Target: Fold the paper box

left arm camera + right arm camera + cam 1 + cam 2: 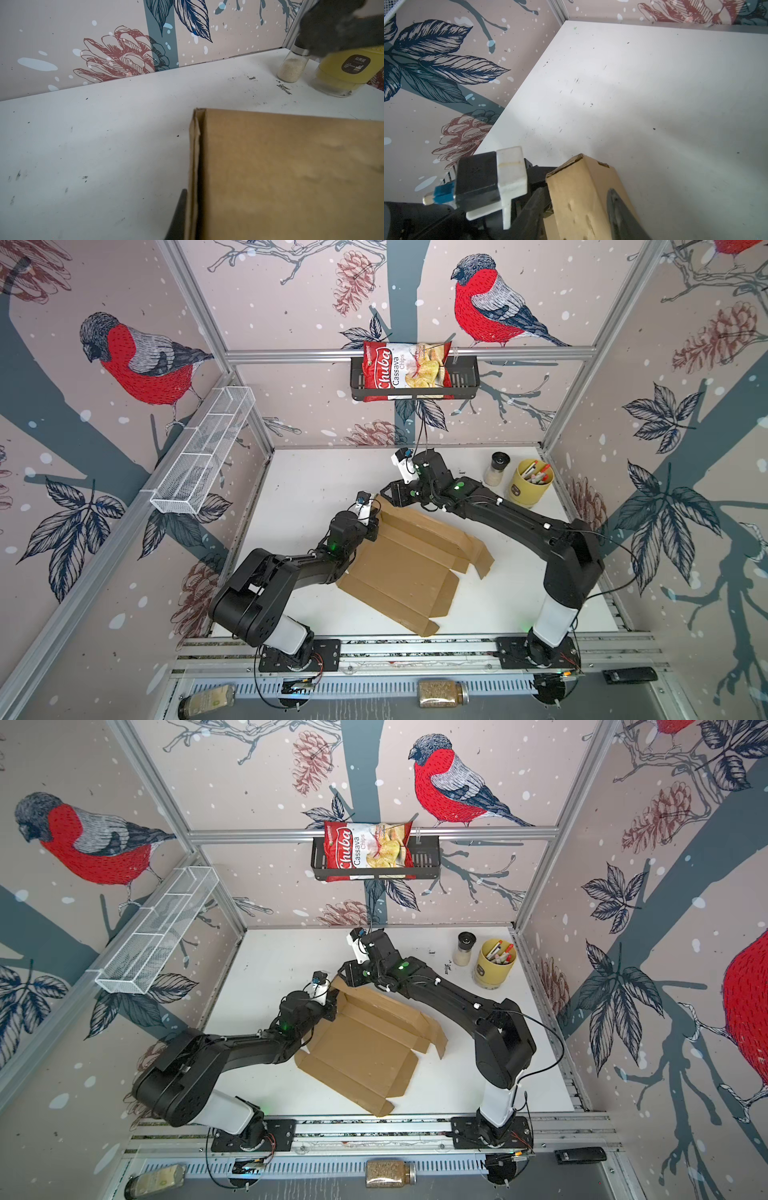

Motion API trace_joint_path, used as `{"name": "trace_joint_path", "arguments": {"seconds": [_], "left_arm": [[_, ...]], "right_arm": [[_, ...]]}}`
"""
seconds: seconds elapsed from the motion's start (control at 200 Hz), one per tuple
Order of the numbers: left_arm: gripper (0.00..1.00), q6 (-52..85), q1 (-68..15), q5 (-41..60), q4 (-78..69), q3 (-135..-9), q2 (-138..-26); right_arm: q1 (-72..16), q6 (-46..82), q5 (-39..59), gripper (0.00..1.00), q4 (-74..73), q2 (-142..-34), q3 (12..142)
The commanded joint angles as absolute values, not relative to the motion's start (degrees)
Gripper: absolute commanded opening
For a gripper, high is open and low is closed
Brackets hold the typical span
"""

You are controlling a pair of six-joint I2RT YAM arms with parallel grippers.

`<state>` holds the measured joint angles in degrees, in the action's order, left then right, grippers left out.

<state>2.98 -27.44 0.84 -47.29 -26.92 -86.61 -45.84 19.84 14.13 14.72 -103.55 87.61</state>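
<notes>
The paper box is a brown cardboard sheet lying mid-table, with its far long wall folded up and its near flaps flat. At the box's far left corner, my left gripper is shut on the raised wall. In the left wrist view one dark finger presses the wall's edge, and the other finger is hidden behind the cardboard. My right gripper is in the air above and near the same corner, its two fingers apart and holding nothing.
A glass shaker and a yellow cup of pens stand at the back right. A black basket with a chips bag hangs on the back wall. A white wire shelf is on the left wall.
</notes>
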Motion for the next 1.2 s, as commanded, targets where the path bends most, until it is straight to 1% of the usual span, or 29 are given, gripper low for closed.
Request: {"name": "trace_joint_path", "arguments": {"seconds": [0.0, 0.215, 0.445, 0.55, 0.926, 1.196], "left_arm": [[0.10, 2.5, -27.7, 0.3, -49.3, -27.2, -87.0], [0.11, 2.5, -27.7, 0.4, -49.3, -27.6, -88.1], [0.17, 2.5, -27.6, 0.6, -49.7, -27.9, -89.3], [0.17, 2.3, -27.6, 0.5, -49.5, -28.0, -89.7], [0.09, 2.4, -27.7, -1.8, -48.5, -29.1, -90.4], [0.04, 2.9, -27.8, -6.4, -47.1, -28.8, -89.8]], "right_arm": [[-45.9, 19.6, 14.5, 0.50, 17.4, -105.3, 89.5], [-46.0, 18.4, 13.1, 0.49, 20.2, -109.4, 92.5], [-46.8, 16.3, 9.6, 0.46, 24.6, -113.6, 95.0], [-46.9, 15.8, 9.7, 0.46, 24.6, -113.2, 95.6], [-45.5, 15.9, 11.3, 0.46, 25.0, -110.2, 96.5], [-43.9, 15.0, 9.5, 0.47, 25.5, -106.8, 95.3]]}}
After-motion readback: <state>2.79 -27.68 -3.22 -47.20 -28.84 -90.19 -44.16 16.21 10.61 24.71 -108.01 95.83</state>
